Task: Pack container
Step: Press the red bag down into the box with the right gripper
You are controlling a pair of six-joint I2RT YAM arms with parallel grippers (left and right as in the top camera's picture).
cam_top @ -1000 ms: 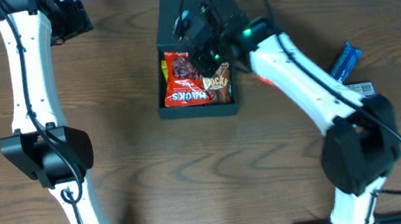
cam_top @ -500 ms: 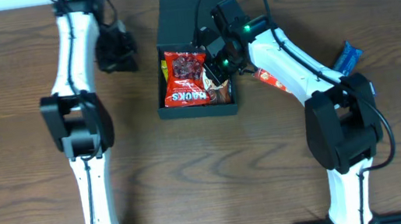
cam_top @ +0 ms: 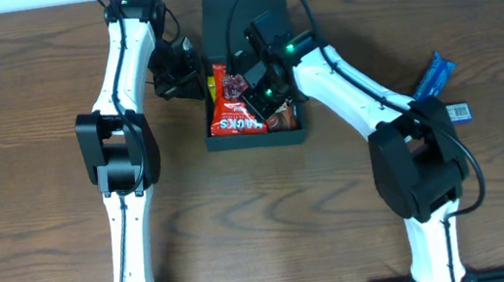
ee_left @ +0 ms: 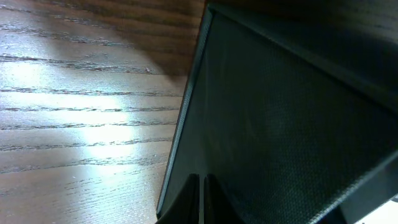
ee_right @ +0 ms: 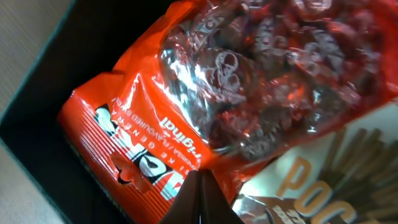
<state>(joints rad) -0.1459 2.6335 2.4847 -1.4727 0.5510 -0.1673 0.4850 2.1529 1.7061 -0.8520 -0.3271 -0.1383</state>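
Note:
The dark container (cam_top: 257, 142) stands at the table's back centre with its flap lid (cam_top: 244, 12) open behind it. A red snack packet (cam_top: 232, 116) and a brown Pocky packet (cam_top: 284, 113) lie inside. My right gripper (cam_top: 251, 90) is shut, inside the box, with its tips (ee_right: 200, 198) at the seam between the red packet (ee_right: 249, 93) and the Pocky packet (ee_right: 323, 180). My left gripper (cam_top: 191, 74) is shut and right against the outside of the box's left wall. In the left wrist view its tips (ee_left: 202, 200) lie on the dark wall (ee_left: 280, 124).
A blue snack packet (cam_top: 432, 76) and a small white item with a barcode (cam_top: 459, 112) lie on the brown wooden table (cam_top: 32, 192) at the right. The right arm crosses over the box's right side.
My left arm has swung right until its gripper reached the box's left wall. The box has shifted slightly right. My right gripper has moved down over the packets.

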